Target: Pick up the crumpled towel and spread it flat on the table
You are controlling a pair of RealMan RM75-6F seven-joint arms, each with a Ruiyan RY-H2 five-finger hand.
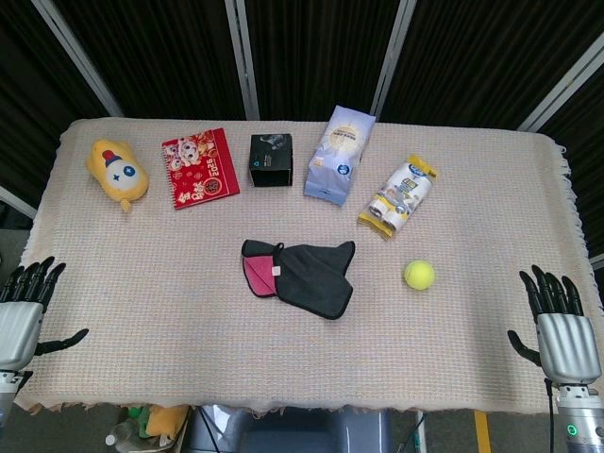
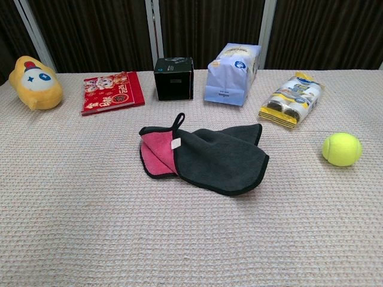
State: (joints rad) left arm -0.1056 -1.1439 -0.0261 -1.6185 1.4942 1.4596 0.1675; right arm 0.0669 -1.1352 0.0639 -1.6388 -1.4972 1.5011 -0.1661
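Both hands, left [image 1: 21,316] and right [image 1: 562,330], rest empty with fingers spread at the table's [image 1: 142,359] near corners. My towel [image 1: 302,274] lies folded mid-table; I'd pinch one free corner.

Head view. Dark towel [image 1: 307,276] with pink inner face folded over, lying at the centre of the cloth-covered table [image 1: 170,311]. Tennis ball [image 1: 419,275] just right of the towel; black box [image 1: 271,159] beyond it. Left hand [image 1: 21,316] and right hand [image 1: 562,330] rest at the near corners, well apart from the towel, fingers spread, holding nothing.
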